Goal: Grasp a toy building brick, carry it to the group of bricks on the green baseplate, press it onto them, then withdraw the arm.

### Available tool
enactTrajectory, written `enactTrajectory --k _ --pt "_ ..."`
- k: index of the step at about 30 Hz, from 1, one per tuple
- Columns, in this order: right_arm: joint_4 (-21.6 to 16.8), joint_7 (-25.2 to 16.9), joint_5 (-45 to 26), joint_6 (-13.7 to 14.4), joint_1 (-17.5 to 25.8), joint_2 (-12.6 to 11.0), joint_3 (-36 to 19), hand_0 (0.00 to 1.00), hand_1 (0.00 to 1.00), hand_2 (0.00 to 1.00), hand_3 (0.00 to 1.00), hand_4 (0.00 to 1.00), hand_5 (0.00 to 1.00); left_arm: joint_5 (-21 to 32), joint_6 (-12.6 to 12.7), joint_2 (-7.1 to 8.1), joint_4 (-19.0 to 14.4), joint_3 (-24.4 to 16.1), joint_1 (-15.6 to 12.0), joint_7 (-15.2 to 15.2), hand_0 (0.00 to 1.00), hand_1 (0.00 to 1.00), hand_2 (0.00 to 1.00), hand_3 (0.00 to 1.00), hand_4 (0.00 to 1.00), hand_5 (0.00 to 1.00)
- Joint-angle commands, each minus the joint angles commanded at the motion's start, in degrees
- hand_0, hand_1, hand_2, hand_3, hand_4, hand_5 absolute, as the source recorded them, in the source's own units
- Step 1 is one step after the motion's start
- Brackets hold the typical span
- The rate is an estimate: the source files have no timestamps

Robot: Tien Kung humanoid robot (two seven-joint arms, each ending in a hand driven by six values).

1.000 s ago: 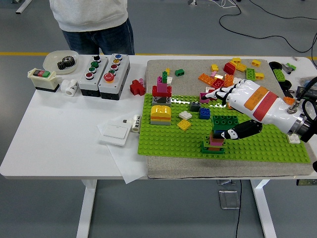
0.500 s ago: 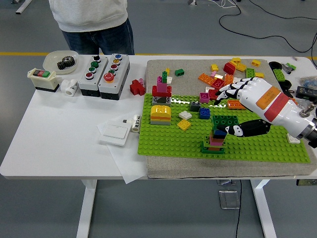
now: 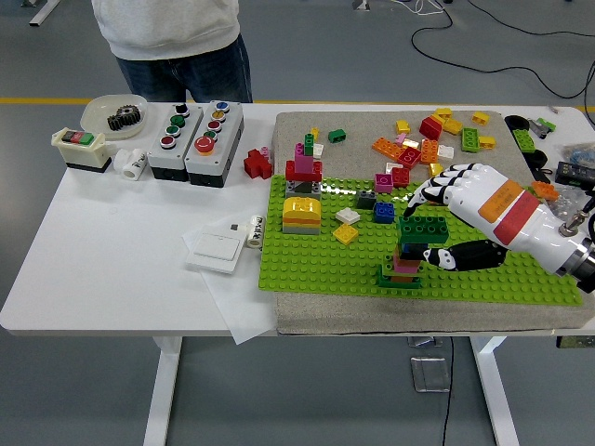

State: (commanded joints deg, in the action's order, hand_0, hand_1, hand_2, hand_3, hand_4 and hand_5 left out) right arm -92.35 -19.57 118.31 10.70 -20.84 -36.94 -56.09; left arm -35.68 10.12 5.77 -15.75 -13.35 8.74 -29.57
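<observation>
The right hand reaches in from the table's right edge, its fingers partly open around a dark green brick. The brick sits atop the brick stack near the front edge of the green baseplate.

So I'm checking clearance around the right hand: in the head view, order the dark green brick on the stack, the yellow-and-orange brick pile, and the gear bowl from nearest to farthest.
1. Dark green brick, next to the right hand.
2. Yellow-and-orange brick pile, on the baseplate's left part.
3. Gear bowl, far-left on the table.
</observation>
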Motion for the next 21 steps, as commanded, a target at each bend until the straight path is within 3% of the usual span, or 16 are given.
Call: enactTrajectory --k 21 --pt "2.0 -0.13 1.33 -0.23 0.51 0.53 0.11 0.506 0.504 0.549 0.536 0.717 0.415 -0.02 0.02 -0.04 -0.05 0.03 0.1 0.05 0.375 0.512 0.611 0.777 0.79 0.909"
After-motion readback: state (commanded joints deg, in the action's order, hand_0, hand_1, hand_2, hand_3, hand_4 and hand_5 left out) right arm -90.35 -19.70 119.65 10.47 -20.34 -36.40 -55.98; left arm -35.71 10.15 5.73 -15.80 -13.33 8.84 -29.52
